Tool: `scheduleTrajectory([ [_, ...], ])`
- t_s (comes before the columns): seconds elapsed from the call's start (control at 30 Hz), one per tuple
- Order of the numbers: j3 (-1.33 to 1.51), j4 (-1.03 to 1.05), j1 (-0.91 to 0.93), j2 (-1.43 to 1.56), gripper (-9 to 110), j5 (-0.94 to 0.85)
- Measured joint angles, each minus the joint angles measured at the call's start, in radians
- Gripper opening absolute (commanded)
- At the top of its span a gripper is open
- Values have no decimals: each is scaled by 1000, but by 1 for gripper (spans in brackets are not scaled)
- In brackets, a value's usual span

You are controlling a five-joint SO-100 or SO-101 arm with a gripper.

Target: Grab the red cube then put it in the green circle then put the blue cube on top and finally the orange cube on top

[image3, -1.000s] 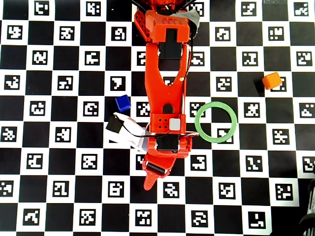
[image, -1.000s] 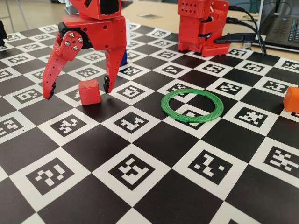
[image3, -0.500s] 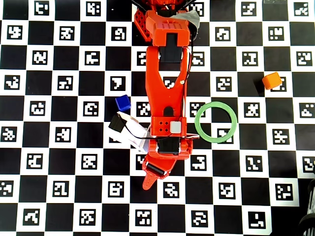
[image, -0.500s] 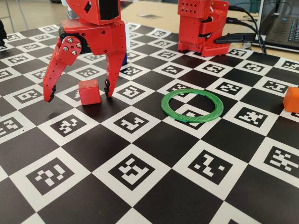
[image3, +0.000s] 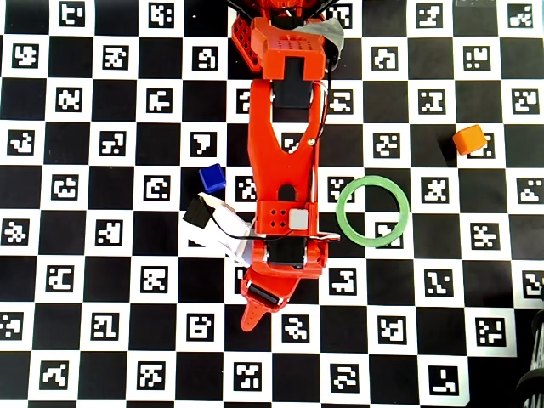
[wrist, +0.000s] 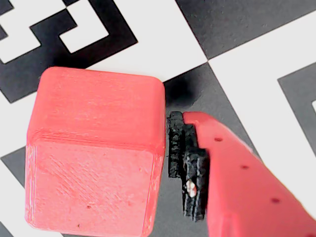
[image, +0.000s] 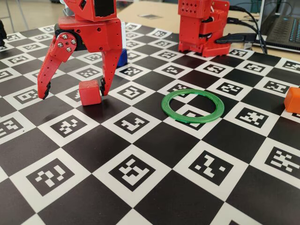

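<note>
The jaws are spread around the red cube (image: 89, 92), which stands on the table (image: 154, 140) (one finger (wrist: 187, 163) almost touches it). I would close slowly, keeping the cube centred.

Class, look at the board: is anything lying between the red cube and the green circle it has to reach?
Nothing visible does. In the fixed view, the red cube sits between the open fingers of the end effector, and only bare checkerboard lies between it and the green circle. The blue cube and orange cube are off that path.
</note>
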Motion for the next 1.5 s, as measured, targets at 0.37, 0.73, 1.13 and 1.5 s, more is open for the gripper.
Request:
scheduleTrajectory([
  [0.37,0,0,0,0,7,-2],
  [0.73,2,3,9,5,7,-41],
  [1.13,83,109,46,264,7,-264],
  [1.5,81,273,-21,462,7,-314],
])
